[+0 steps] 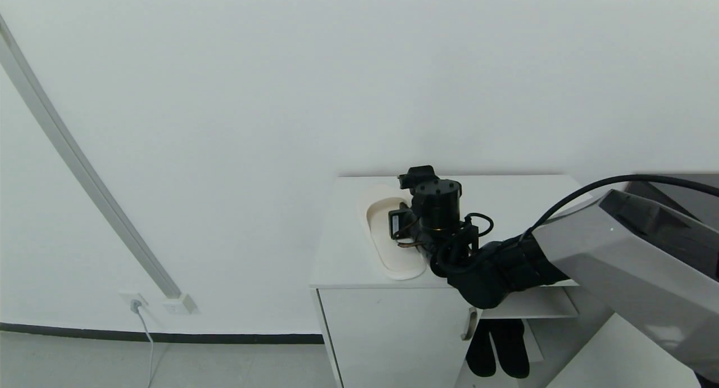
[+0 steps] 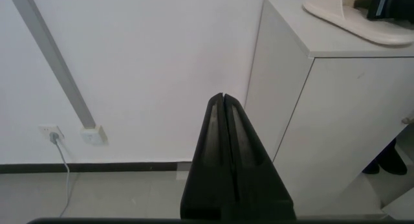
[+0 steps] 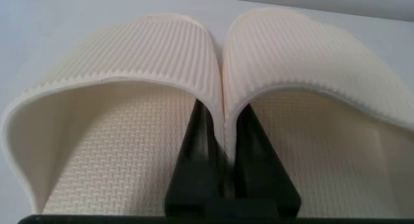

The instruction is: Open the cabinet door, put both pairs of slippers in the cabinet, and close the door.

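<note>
Pinched at their touching straps by the right claw (image 3: 223,117), the cream slippers (image 3: 129,75) are judged ready to be lifted down into the cabinet (image 1: 387,326); the left claw (image 2: 224,104) is pressed together.

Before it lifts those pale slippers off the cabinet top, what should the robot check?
1. Right hand pinches both cream slippers by their touching inner walls: ok.
2. Grip firm enough for a lift: cannot tell.
3. Cabinet door open: ok.
4. Black slippers already inside, at the bottom: ok.
5. Shelf above them has bare room: ok.
6. Left hand shut, empty, off to the side of the cabinet: ok.
</note>
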Robot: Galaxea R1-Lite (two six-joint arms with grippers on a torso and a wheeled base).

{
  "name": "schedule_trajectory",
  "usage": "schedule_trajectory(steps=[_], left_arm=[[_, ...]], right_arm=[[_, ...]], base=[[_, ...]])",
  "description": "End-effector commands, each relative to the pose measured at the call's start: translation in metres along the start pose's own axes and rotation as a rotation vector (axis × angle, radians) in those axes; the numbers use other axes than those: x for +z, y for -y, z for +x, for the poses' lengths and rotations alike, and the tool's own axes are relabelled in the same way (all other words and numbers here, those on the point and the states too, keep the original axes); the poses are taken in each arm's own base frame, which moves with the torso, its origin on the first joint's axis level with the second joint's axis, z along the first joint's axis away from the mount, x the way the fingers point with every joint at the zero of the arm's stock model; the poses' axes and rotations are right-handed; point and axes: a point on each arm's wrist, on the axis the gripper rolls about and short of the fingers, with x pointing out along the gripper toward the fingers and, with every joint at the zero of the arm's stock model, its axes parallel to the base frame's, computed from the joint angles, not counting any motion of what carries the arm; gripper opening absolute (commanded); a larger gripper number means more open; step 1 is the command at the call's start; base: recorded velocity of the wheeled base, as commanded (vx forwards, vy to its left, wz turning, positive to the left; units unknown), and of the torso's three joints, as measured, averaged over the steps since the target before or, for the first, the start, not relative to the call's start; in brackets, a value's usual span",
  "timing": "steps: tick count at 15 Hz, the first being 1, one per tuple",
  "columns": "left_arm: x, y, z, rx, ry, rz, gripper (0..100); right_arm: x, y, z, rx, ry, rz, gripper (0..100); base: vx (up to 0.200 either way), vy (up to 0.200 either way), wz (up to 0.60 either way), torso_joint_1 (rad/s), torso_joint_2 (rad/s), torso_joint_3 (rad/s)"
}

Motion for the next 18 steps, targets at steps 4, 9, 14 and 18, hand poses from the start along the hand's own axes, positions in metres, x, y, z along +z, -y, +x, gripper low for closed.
schedule_trajectory(steps=[4,9,14,18], left_arm=[[0.0,0.0,0.0,0.001,0.0,-0.001,0],[0.0,0.0,0.0,-0.001,0.0,0.0,0],[0.0,0.0,0.0,-0.001,0.0,0.002,0],[0.0,0.0,0.0,-0.001,0.0,0.0,0]], right_arm=[[0.031,0.008,-0.04,0.046,0.028,0.01,0],[0.04,0.031,-0.122,0.183,-0.028,-0.02,0],[0.037,0.061,-0.184,0.321,-0.04,-0.049,0],[0.033,0.051,-0.192,0.38,-0.05,-0.077,0]], base=[[0.0,0.0,0.0,0.0,0.0,0.0],[0.0,0.0,0.0,0.0,0.0,0.0],[0.0,0.0,0.0,0.0,0.0,0.0],[0.0,0.0,0.0,0.0,0.0,0.0]])
